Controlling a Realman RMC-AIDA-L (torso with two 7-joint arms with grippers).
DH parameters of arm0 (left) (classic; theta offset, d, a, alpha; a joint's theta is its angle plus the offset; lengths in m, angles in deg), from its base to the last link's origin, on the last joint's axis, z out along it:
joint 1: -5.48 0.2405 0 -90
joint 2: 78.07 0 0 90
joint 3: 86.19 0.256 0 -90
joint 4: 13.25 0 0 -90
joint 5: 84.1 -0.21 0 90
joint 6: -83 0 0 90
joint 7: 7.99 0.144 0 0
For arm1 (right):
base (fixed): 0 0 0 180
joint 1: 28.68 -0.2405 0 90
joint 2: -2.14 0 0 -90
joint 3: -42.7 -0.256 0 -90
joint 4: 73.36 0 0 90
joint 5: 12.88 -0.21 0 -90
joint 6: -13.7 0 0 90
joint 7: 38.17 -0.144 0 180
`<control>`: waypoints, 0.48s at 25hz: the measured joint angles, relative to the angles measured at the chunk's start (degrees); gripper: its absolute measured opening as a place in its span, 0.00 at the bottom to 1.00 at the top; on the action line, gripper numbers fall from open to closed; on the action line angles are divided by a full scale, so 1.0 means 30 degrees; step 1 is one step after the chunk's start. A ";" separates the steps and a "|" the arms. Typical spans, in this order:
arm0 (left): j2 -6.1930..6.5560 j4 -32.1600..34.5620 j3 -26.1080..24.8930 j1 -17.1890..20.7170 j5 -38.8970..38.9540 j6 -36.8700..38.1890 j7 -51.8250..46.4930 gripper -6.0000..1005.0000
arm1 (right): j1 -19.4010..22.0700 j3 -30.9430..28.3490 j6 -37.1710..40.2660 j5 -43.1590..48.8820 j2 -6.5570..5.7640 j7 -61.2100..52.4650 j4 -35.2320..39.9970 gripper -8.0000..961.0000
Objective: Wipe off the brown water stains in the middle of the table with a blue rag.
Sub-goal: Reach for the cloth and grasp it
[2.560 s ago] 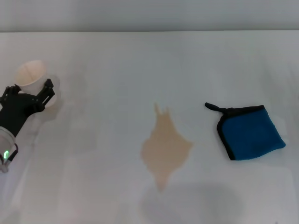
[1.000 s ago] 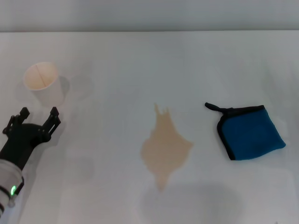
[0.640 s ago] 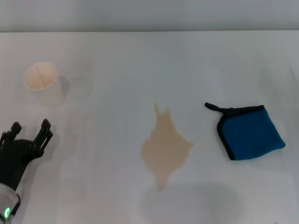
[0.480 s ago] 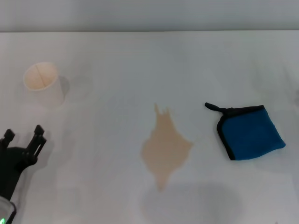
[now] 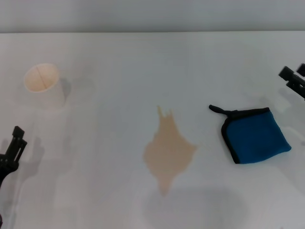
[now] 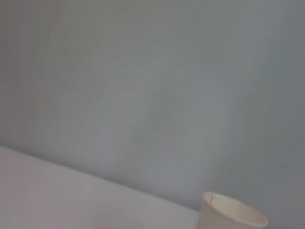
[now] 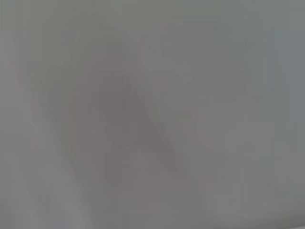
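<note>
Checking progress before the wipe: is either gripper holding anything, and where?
Nothing is held. The blue rag lies untouched; right gripper and left gripper are both apart.

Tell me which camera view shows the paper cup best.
The head view: the whole paper cup stands upright on the table, far left of the brown stain. The left wrist view catches only its rim and upper wall at the frame's edge. The right wrist view shows none of it.

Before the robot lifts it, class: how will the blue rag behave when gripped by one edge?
The blue rag lies folded and flat, so it is probably soft, light cloth. Gripped by one edge it would likely droop and unfold. Its black corner loop may dangle.
</note>
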 joint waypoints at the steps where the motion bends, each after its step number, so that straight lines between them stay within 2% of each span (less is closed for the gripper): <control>1: 0.0000 -0.0048 0.0000 0.0042 0.0001 0.0110 0.0003 0.83 | 0.0119 0.0775 0.0007 0.0124 -0.0043 -0.0950 0.0956 0.89; 5: -0.0005 -0.0206 0.0001 0.0210 -0.0001 0.0332 0.0010 0.83 | 0.0397 0.3130 -0.0137 0.2264 -0.0352 -0.6069 0.5758 0.89; 9: -0.0010 -0.0387 -0.0017 0.0181 0.0001 0.0417 0.0009 0.83 | -0.0071 0.3390 -0.0145 0.6100 -0.0401 -1.0262 0.9481 0.89; 12: -0.0013 -0.0425 -0.0124 0.0054 0.0052 0.0428 0.0013 0.83 | -0.0940 0.3451 0.0255 0.9029 -0.0394 -1.3168 1.1565 0.88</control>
